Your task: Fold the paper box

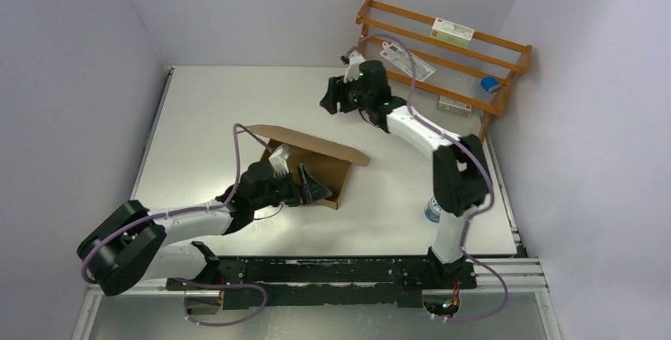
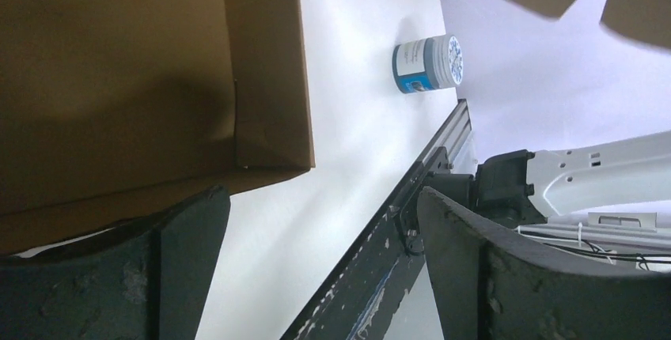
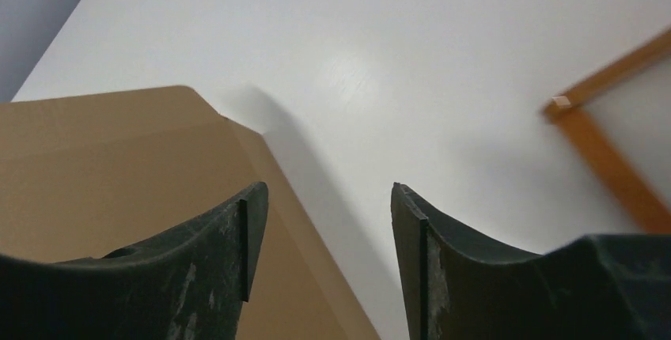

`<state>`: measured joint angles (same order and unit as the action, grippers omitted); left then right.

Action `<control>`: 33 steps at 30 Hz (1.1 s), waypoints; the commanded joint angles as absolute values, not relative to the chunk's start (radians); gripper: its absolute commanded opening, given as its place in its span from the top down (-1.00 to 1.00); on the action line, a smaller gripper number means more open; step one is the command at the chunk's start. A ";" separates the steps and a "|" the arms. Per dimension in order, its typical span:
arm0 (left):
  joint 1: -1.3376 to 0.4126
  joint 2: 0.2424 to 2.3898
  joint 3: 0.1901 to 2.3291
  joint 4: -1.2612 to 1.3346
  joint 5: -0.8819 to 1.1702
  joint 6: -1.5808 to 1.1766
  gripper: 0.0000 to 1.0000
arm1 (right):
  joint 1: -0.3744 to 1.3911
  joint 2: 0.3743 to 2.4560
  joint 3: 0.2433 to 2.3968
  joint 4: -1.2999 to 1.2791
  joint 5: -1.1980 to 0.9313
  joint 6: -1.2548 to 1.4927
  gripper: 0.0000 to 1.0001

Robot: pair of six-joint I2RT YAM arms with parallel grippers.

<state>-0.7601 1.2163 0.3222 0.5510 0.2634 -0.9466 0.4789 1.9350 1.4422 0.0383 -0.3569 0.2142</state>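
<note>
The brown paper box (image 1: 331,168) lies mid-table, partly folded, with one long flap (image 1: 310,141) raised over it. In the left wrist view the paper box (image 2: 119,79) fills the upper left, its corner just above the left finger (image 2: 186,269). My left gripper (image 1: 315,190) is low at the box's near side and open; between its fingers the left gripper (image 2: 320,225) shows table and rail. My right gripper (image 1: 331,100) hangs high behind the box, apart from it. In its own view the right gripper (image 3: 328,209) is open and empty above the box's edge (image 3: 119,174).
A blue-and-white tin (image 2: 427,63) stands on the table near the right arm's base, where the tin (image 1: 432,212) is half hidden behind the arm. An orange wooden rack (image 1: 475,39) at the back right holds white cartons (image 1: 453,33). A black rail (image 1: 340,269) runs along the near edge.
</note>
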 commanded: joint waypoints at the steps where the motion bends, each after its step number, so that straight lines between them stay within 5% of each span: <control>1: -0.784 1.278 0.409 0.619 0.246 -0.920 -0.94 | 0.474 1.721 1.360 -0.029 -0.164 0.080 -0.30; 11: -0.785 1.096 0.608 0.036 0.069 -0.666 -0.95 | 0.469 1.286 1.062 -0.136 0.124 0.034 -0.49; 19: -0.782 1.044 0.756 -0.210 -0.071 -0.477 -0.95 | 0.470 0.979 0.965 -0.350 -0.081 0.054 -0.61; 33: -0.775 1.246 1.048 -0.257 -0.083 -0.377 -0.95 | 0.479 0.962 0.937 -0.418 -0.161 -0.089 -0.60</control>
